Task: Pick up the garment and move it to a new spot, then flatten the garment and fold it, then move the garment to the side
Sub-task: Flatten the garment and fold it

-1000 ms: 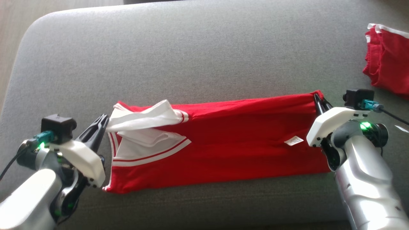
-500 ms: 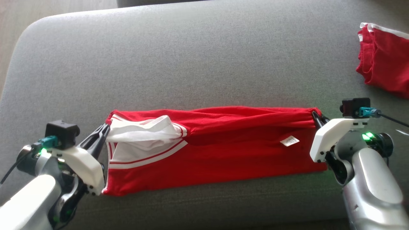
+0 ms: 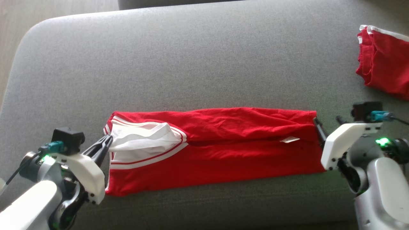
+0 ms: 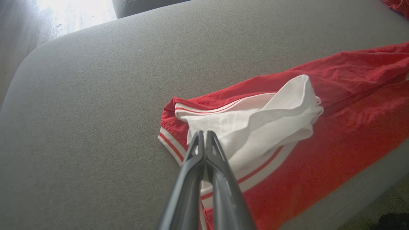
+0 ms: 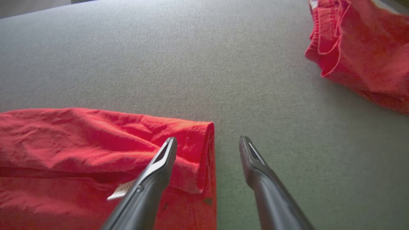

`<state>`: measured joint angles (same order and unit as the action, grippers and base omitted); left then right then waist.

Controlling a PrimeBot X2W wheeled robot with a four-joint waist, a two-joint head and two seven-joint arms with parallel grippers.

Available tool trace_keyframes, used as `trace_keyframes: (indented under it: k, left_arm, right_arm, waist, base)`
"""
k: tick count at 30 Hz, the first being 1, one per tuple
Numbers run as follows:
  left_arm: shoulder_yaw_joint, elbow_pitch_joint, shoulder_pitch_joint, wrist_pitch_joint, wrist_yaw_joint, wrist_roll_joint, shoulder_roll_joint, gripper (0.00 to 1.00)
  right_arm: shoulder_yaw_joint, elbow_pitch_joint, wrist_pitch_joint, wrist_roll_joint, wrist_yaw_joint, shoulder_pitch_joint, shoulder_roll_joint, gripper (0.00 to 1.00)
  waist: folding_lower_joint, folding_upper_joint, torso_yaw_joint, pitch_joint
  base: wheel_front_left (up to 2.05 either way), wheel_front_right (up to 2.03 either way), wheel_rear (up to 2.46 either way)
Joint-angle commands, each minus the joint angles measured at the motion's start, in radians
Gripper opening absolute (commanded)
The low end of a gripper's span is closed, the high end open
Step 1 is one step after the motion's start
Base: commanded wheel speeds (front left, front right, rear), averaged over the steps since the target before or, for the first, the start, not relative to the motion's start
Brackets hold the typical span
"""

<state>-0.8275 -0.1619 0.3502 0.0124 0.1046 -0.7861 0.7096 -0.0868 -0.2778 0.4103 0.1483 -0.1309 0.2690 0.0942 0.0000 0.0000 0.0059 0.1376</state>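
Note:
The garment (image 3: 223,150) is red with white trim and lies as a long folded strip across the grey cushion (image 3: 191,57). At its left end a white part (image 4: 271,118) is bunched up, and my left gripper (image 3: 108,138) is shut on the edge of that white cloth, as the left wrist view shows at the fingertips (image 4: 203,132). My right gripper (image 3: 327,123) stands open at the garment's right end. In the right wrist view one finger (image 5: 159,163) lies over the red folded edge (image 5: 191,140) and the other over bare cushion, nothing pinched between them.
A second red garment (image 3: 383,60) lies crumpled at the far right of the cushion, also in the right wrist view (image 5: 361,48). The cushion's rounded corner and the wood floor (image 3: 12,19) are at the upper left. A small white label (image 3: 289,139) lies near the right end.
My right gripper has opened and let go of the garment's right end. The lifted top layer has come down flat on the lower one. The left gripper keeps its hold.

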Motion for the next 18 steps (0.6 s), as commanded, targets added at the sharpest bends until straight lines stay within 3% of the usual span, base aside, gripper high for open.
trace_keyframes:
  k: [1, 12, 13, 14, 16, 18]
  left_arm:
    - [0.045, 0.027, 0.024, 0.005, -0.006, -0.007, 0.051, 0.00]
    - [0.013, 0.059, -0.005, 0.037, -0.026, -0.022, 0.056, 0.00]
    - [0.004, 0.063, -0.013, 0.041, -0.027, -0.020, 0.053, 0.07]
    - [-0.005, 0.067, -0.024, 0.046, -0.028, -0.022, 0.051, 0.34]
    - [-0.015, 0.068, -0.039, 0.050, -0.021, -0.022, 0.048, 1.00]
    - [-0.014, 0.065, -0.047, 0.039, -0.004, -0.014, 0.045, 1.00]
  right_arm:
    - [0.004, 0.060, -0.004, -0.014, 0.000, 0.014, -0.003, 1.00]
    - [-0.065, 0.117, -0.132, -0.030, 0.000, 0.007, -0.038, 1.00]
    - [-0.076, 0.119, -0.153, -0.029, 0.000, 0.009, -0.040, 1.00]
    - [-0.085, 0.120, -0.174, -0.029, 0.000, 0.011, -0.041, 1.00]
    - [-0.092, 0.118, -0.214, -0.019, 0.000, 0.014, -0.043, 1.00]
    - [-0.081, 0.115, -0.252, 0.010, 0.000, 0.012, -0.043, 1.00]
  waist:
    - [0.0000, 0.0000, 0.001, -0.006]
    - [0.0000, 0.0000, 0.010, -0.036]
    - [0.0000, 0.0000, 0.009, -0.038]
    - [0.0000, 0.0000, 0.009, -0.041]
    - [0.0000, 0.0000, 0.010, -0.046]
    - [0.0000, 0.0000, 0.010, -0.053]
  base:
    - [0.00, 0.00, 0.00]
    - [0.00, 0.00, 0.00]
    - [0.00, 0.00, 0.00]
    - [0.00, 0.00, 0.00]
    - [0.00, 0.00, 0.00]
    - [0.00, 0.00, 0.00]
